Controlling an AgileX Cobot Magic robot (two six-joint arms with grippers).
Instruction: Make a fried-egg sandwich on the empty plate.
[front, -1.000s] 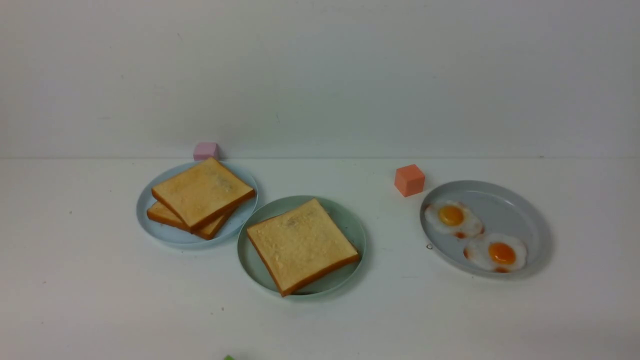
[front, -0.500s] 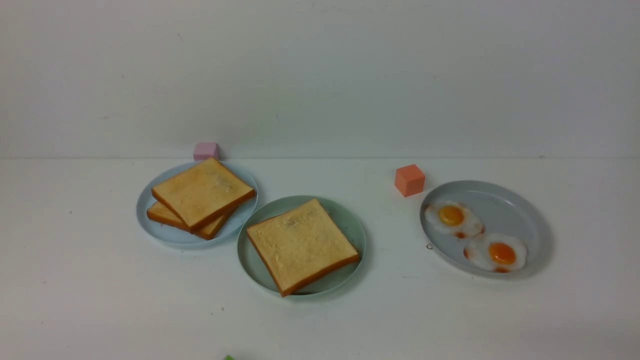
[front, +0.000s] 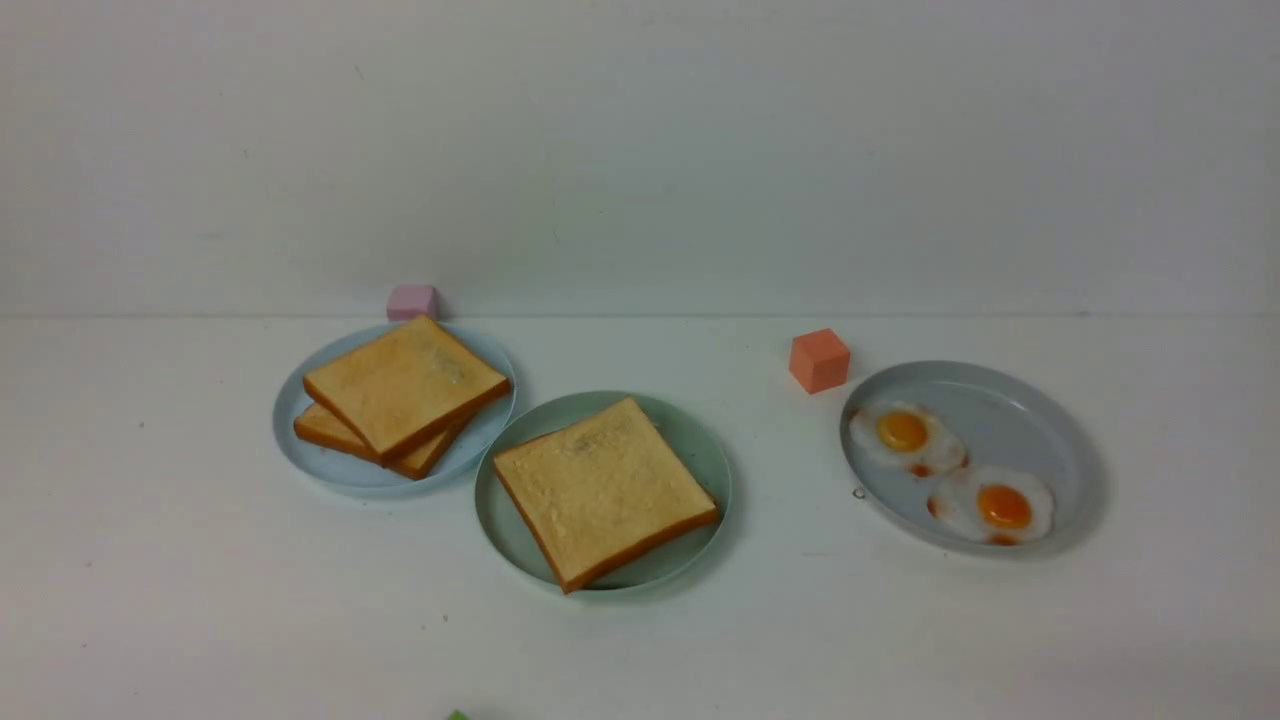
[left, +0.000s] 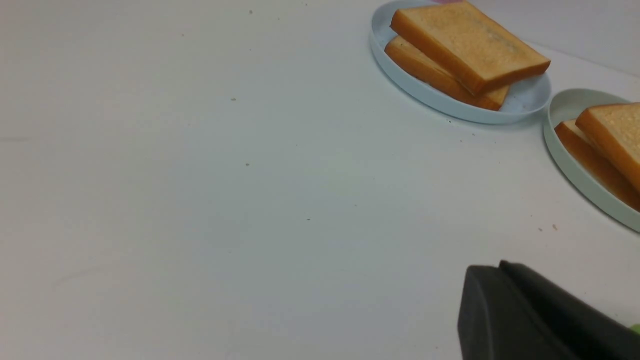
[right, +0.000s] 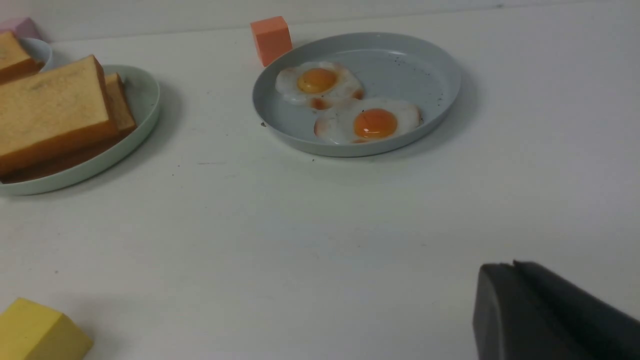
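Observation:
The mint-green plate (front: 695, 445) sits at the table's middle and holds a square golden toast slice (front: 603, 490). In the right wrist view (right: 50, 107) a second slice (right: 120, 102) shows stacked under it; whether an egg lies between them is hidden. Two white fried eggs with orange yolks (front: 905, 435) (front: 995, 505) lie on the grey plate (front: 1010, 400) at the right. My left gripper (left: 500, 265) is shut and empty, low over bare table, well short of the plates. My right gripper (right: 512, 265) is shut and empty, on the near side of the grey plate (right: 430, 65). Neither gripper shows in the front view.
A pale blue plate (front: 482, 440) at the left holds two stacked toast slices (front: 405, 385). A pink cube (front: 412, 301) stands behind it. An orange cube (front: 819, 360) stands beside the grey plate. A yellow block (right: 40, 332) lies near the front edge.

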